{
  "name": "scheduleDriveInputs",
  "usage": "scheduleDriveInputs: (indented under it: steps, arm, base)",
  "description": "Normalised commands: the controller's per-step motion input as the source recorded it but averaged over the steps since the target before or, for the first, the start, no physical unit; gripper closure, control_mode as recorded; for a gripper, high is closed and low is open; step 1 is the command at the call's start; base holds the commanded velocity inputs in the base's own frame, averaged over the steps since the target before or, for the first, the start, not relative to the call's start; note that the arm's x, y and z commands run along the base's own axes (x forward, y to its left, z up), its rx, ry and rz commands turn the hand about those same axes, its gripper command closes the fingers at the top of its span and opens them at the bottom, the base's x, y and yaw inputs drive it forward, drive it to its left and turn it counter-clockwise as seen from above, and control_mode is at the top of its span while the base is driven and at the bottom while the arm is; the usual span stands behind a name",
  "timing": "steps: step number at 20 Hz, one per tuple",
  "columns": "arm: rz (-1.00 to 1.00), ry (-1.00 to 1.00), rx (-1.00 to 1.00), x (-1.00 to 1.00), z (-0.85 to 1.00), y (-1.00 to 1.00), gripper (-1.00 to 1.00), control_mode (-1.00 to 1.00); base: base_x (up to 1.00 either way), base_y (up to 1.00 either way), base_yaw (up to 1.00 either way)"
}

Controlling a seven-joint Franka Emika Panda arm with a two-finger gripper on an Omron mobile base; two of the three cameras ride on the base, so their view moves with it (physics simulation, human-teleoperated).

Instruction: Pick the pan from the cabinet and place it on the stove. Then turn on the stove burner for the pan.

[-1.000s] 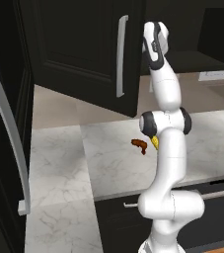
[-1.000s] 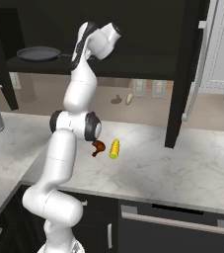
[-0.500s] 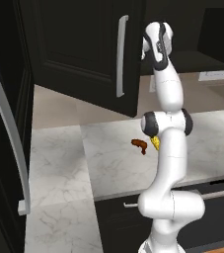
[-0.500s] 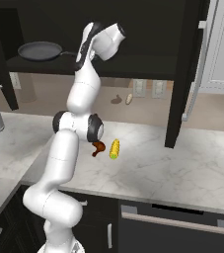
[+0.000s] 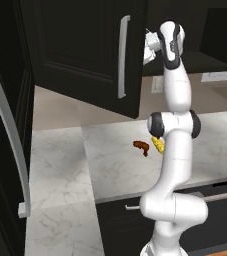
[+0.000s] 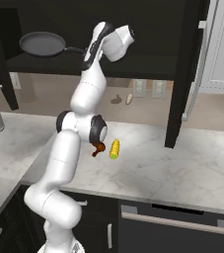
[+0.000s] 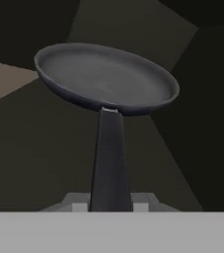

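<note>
Up top, the cabinet (image 6: 133, 64) is spanning the upper part of the right base view, standing open, with its door (image 5: 92, 55) and silver handle (image 5: 122, 55) filling the upper middle of the left base view. Below it, the counter (image 6: 192, 163) is running across the middle of the right base view. The arm (image 6: 84, 123) is rising from the lower left and reaching to the upper centre. The pan (image 6: 42, 43) is held up off the cabinet shelf at the upper left of that view; in the hand view it is lying at upper centre (image 7: 106, 76), its handle (image 7: 109, 158) running down between the fingers (image 7: 76, 201). The gripper (image 7: 109, 205) is straddling the handle, fingers close on either side, clamping it. A yellow corn cob (image 6: 114, 148) and a brown item (image 6: 98, 148) are lying on the counter mid-frame.
</note>
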Motion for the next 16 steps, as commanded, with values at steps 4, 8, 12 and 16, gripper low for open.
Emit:
scheduleDriveInputs:
  steps: [4, 8, 12, 16]
  arm:
    - [-0.14, -0.20, 0.16, -0.61, -0.07, -0.10, 1.00, -1.00]
    - [-0.14, -0.18, 0.16, -0.62, -0.14, -0.02, 1.00, -1.00]
    - [-0.14, -0.21, 0.22, -0.68, -0.36, 0.00, 1.00, -1.00]
    - [-0.14, -0.22, 0.23, -0.72, -0.30, 0.00, 1.00, -1.00]
  base:
    - [0.00, 0.00, 0.00]
    - [0.00, 0.00, 0.00]
    - [0.00, 0.00, 0.00]
    - [0.00, 0.00, 0.00]
